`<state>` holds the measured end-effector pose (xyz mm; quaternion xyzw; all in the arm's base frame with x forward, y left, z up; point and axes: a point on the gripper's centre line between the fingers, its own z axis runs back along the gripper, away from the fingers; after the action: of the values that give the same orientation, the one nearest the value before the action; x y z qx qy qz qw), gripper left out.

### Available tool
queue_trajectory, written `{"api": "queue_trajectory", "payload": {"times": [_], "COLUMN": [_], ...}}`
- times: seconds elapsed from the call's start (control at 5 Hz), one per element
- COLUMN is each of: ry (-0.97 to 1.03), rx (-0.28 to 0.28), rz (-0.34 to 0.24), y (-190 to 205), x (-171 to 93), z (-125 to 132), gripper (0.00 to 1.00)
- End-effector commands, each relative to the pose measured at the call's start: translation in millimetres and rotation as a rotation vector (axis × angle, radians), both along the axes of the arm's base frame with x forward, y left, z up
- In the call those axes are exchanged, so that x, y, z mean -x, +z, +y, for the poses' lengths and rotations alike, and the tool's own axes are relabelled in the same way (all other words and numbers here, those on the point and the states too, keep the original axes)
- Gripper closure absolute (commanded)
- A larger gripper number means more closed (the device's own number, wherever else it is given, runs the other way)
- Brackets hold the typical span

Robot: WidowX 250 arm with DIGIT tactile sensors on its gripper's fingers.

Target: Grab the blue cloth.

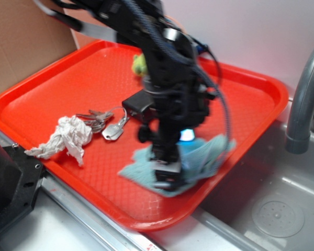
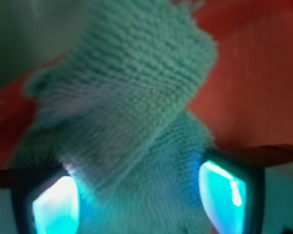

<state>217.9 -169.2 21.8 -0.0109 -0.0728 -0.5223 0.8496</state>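
My claw [image 1: 167, 175] is down on the blue cloth [image 1: 199, 157], near the front edge of the red tray [image 1: 83, 78]. Wrist view: cloth [image 2: 132, 107] fills the gap between my two fingers [image 2: 56, 204], fabric bunched and folded between them, both pads lit teal. Fingers sit either side of the fold with cloth pressed in; reads as clamped on the cloth, though the exact contact at the tips is out of frame. Exterior is motion-blurred around my arm, so lift height off the tray can't be told. Cloth spreads out on both sides of the claw, on the tray floor. To one side of the claw: keys [image 1: 103, 124], then a crumpled white tissue [image 1: 65, 137]. Behind the claw: a black box [image 1: 138, 104], mostly hidden by my arm, and a yellow-green thing [image 1: 139, 64], too blurred to identify. Grey faucet [image 1: 303, 99] stands off the tray, over the sink [image 1: 267, 193].
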Motion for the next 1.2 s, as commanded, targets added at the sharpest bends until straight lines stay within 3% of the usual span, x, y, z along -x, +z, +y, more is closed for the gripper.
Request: {"api": "queue_trajectory", "payload": {"times": [0.0,0.6,0.8,1.0], "ry": [-0.043,-0.011,0.030,0.155], "rx": [0.057,0.044,0.078,0.120], "rz": [-0.084,-0.080,-0.061,-0.006], "y": [9.1,8.8,5.0,7.3], "x": [0.3,17.3,30.4,57.3], "z": [-28.1,-26.8,-26.5,-17.8], "gripper": [1.00,1.00,1.00,1.00]}}
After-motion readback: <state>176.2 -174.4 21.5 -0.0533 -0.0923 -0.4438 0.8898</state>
